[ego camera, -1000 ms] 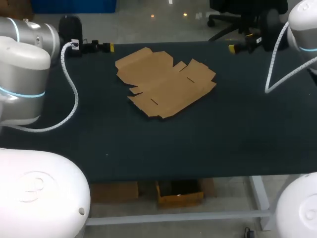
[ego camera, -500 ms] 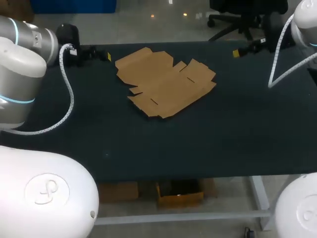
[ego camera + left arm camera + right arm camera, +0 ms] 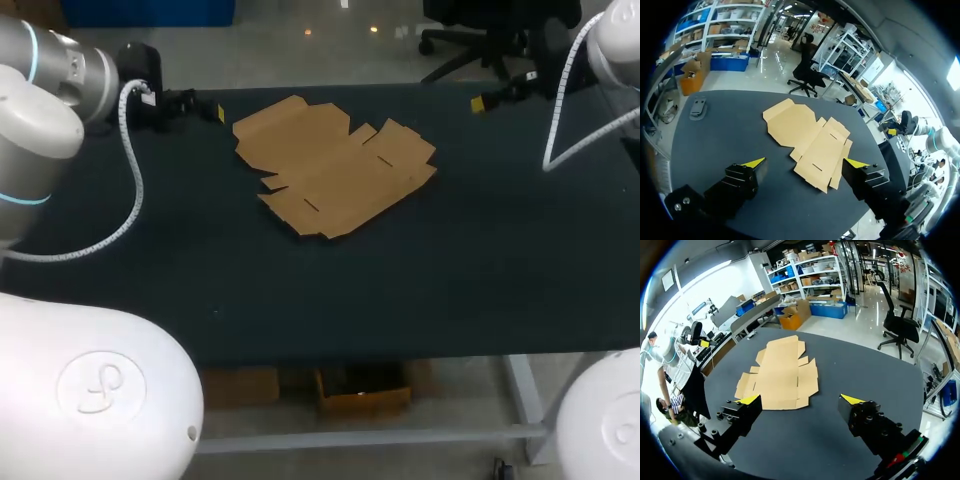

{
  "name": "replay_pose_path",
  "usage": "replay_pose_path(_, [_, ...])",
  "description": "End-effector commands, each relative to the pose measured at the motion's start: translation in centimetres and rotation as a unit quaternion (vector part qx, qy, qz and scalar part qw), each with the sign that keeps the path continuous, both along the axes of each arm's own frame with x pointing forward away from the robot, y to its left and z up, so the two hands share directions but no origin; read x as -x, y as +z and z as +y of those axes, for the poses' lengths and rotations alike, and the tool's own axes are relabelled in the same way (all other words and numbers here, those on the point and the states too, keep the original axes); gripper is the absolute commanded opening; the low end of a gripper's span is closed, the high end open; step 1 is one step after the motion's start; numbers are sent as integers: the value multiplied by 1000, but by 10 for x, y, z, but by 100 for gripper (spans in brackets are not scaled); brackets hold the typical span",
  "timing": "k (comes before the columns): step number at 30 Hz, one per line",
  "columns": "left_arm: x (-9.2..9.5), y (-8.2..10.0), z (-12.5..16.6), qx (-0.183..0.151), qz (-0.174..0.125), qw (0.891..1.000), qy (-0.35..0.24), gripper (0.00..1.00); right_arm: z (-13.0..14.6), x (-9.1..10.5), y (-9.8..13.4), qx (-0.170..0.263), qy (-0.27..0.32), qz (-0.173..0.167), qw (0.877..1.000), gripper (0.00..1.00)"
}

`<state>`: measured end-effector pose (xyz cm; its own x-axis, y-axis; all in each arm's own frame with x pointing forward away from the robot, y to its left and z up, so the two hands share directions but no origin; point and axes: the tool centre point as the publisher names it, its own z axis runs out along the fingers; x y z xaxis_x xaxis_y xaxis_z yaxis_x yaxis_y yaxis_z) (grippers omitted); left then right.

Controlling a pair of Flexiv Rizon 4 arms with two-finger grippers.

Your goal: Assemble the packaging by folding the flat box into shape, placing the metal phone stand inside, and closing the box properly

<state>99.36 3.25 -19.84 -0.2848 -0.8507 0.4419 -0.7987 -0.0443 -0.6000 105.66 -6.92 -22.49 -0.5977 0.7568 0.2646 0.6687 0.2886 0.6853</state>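
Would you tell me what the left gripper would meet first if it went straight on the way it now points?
Most likely the flat cardboard box, lying on the table ahead of the open left gripper; nothing shows between them, though depth is unclear.

The flat box (image 3: 335, 165) lies on the tabletop (image 3: 400, 290), toward its far half. The left gripper (image 3: 214, 108) is at the far left corner and the right gripper (image 3: 483, 101) at the far right corner. The box lies between them (touching neither). In the left wrist view, the phone stand (image 3: 698, 108) lies on the tabletop near one edge, well apart from the box.
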Motion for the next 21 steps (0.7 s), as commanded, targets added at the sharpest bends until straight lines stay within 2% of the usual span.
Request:
replay_pose_path(1, [-1, 3, 0, -3, 6, 1000, -2, 100, -1, 1, 1, -1, 1, 1, 1000, 100])
replay_pose_path(3, [-1, 2, -3, -7, 7, 1000, 14, 100, 1, -3, 1, -6, 13, 10, 1000, 100])
replay_pose_path(7, [1, 0, -9, 9, 28, 999, 42, 100, 9, -10, -5, 24, 19, 67, 997, 100])
replay_pose_path(11, [8, -4, -11, 25, 54, 996, 67, 100, 11, -16, -12, 46, 31, 91, 994, 100])
replay_pose_path(13, [11, -5, -14, 21, 64, 995, 75, 100, 11, -20, -18, 52, 31, 105, 993, 100])
replay_pose_path(21, [21, -5, -28, 32, 110, 990, 88, 100, 11, -36, -40, 60, 40, 152, 986, 100])
